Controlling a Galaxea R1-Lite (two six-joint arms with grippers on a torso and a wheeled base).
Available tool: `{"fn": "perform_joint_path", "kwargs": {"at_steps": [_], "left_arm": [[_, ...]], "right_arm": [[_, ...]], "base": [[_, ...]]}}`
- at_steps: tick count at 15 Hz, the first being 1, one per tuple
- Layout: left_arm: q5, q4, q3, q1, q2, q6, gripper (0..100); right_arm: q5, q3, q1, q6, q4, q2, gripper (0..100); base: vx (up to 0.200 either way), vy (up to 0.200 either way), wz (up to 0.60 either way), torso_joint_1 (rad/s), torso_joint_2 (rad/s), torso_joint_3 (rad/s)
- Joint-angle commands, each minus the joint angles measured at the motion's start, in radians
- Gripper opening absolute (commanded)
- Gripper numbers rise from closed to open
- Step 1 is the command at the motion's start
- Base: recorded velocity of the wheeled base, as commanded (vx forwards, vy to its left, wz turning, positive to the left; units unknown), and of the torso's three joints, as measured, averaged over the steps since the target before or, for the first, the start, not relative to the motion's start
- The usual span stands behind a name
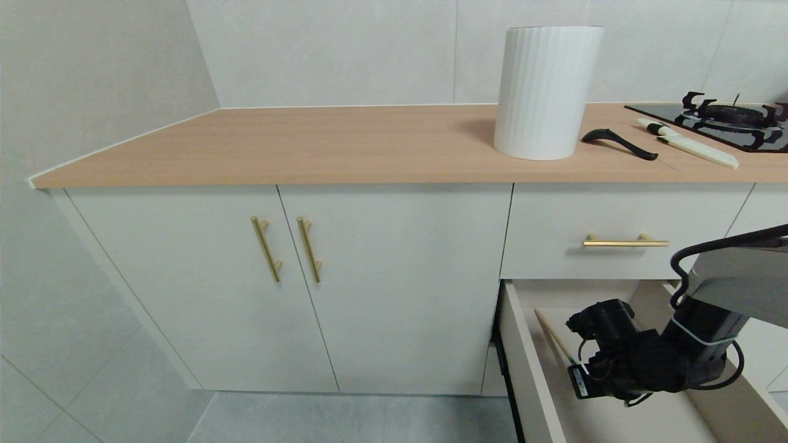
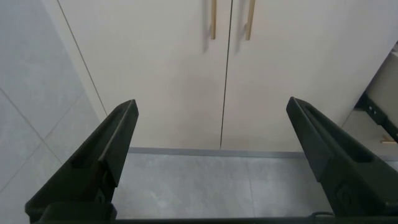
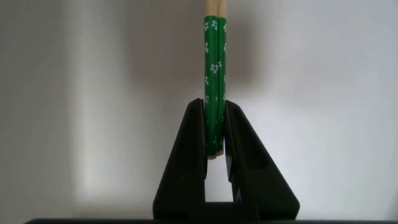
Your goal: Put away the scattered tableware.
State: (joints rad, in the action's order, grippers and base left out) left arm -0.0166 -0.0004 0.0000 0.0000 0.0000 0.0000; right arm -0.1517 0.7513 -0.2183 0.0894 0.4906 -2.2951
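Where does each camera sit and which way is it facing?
Head view: up high, facing forward and down at counter, cabinet doors and open drawer; right arm shows.
Left wrist view: low, facing the cabinet doors and floor; open left gripper frames it.
Right wrist view: looks into the drawer, along the right gripper shut on chopsticks.
Shared: head and left wrist views both show the doors' gold handles.

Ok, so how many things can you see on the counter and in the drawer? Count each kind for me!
chopsticks: 2, held in the right pincer over the open drawer
knife: 1, on the counter
black tool: 1, on the counter
white canister: 1, on the counter
Total: 5
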Motion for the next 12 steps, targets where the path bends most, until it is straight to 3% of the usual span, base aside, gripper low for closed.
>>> {"fn": "perform_joint_path", "kwargs": {"at_steps": [1,9,10,12], "left_arm": [[0.000,0.000,0.000,0.000,0.000,0.000,100],[0.000,0.000,0.000,0.000,0.000,0.000,100],[0.000,0.000,0.000,0.000,0.000,0.000,100],[0.000,0.000,0.000,0.000,0.000,0.000,100]], "right_arm": [[-0.012,-0.004,-0.001,0.003,0.031,-0.073,0],[-0.016,0.003,-0.029,0.055,0.036,-0.083,0],[-0.016,0.003,-0.029,0.055,0.036,-0.083,100],[-0.016,0.003,-0.029,0.056,0.045,-0.083,100]], "base": [[0.000,0.000,0.00,0.000,0.00,0.000],[0.000,0.000,0.00,0.000,0.00,0.000],[0.000,0.000,0.00,0.000,0.00,0.000],[0.000,0.000,0.00,0.000,0.00,0.000]]}}
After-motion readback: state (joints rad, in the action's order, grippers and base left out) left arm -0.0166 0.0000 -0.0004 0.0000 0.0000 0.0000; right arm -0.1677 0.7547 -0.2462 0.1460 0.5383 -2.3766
